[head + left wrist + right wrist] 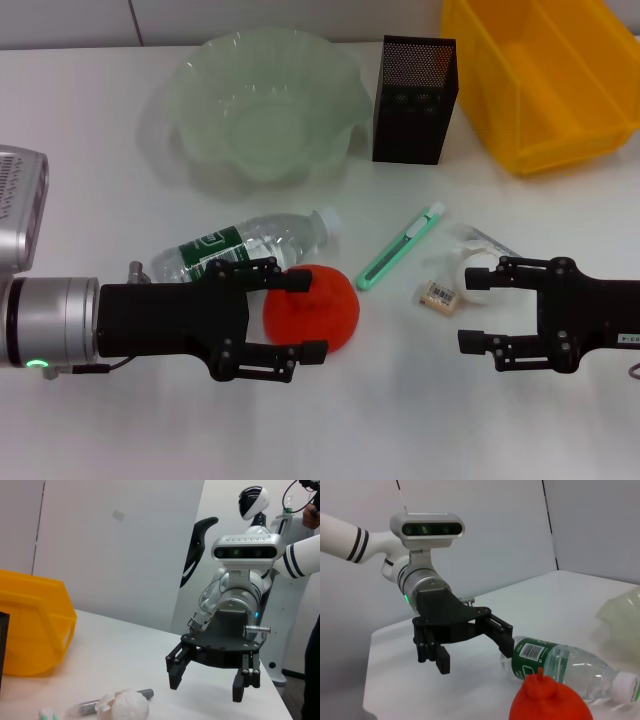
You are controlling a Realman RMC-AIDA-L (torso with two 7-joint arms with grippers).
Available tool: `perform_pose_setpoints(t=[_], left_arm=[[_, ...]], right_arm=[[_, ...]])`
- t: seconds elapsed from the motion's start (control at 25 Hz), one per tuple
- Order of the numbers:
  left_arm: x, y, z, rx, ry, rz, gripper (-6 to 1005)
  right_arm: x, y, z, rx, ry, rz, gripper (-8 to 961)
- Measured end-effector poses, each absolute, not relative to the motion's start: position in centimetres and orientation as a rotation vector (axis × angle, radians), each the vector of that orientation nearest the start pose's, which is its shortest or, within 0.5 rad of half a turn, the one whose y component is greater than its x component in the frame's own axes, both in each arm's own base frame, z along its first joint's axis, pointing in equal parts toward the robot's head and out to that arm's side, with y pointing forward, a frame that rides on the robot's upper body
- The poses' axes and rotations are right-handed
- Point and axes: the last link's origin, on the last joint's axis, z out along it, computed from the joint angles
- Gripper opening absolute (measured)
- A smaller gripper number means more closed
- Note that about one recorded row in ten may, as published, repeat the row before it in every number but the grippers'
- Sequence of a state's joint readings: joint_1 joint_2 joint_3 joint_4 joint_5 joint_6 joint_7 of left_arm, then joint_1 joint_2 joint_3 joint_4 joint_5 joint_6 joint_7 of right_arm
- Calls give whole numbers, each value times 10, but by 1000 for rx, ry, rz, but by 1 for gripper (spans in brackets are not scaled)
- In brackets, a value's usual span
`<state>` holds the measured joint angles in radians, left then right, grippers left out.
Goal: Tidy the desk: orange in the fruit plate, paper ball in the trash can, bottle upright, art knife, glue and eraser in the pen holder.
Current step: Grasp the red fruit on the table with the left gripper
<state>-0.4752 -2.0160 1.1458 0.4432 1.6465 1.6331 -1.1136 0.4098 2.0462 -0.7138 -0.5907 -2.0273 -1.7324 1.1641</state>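
The orange (318, 305) lies on the desk (120, 200) at front centre, next to the bottle (245, 245), which lies on its side. My left gripper (308, 318) is open, with its fingertips at the orange's left side; it also shows in the right wrist view (475, 652), just behind the orange (550, 700) and the bottle (565, 662). My right gripper (473, 308) is open, just in front of the paper ball (472, 262) and to the right of the eraser (437, 294). The glue (488, 240) lies behind the ball. The art knife (400, 248) lies in the middle.
The fruit plate (265, 100) stands at the back centre, the pen holder (413, 98) to its right, and the trash can (540, 75) at the back right. The left wrist view shows the right gripper (207, 687), the paper ball (127, 705) and the trash can (30, 625).
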Motion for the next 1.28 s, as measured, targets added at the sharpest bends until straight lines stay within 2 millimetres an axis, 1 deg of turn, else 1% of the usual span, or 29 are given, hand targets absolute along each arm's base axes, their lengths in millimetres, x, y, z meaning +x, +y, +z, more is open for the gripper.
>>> perform_pose_setpoints(t=[0.72, 0.88, 1.0, 1.04, 1.28], left_arm=[[-259, 277, -39, -2972, -399, -869, 828], [-256, 285, -43, -2934, -384, -848, 827], [-253, 294, -51, -2892, -354, -797, 827], [-253, 300, -55, -2870, -347, -755, 827], [-254, 305, -58, -2869, -332, -694, 826]], right_arm=[[294, 269, 1, -2861, 501, 759, 777], [295, 268, 2, -2847, 510, 762, 777], [296, 269, 3, -2835, 515, 766, 777], [297, 269, 4, -2829, 517, 769, 777], [298, 269, 6, -2818, 525, 771, 776]])
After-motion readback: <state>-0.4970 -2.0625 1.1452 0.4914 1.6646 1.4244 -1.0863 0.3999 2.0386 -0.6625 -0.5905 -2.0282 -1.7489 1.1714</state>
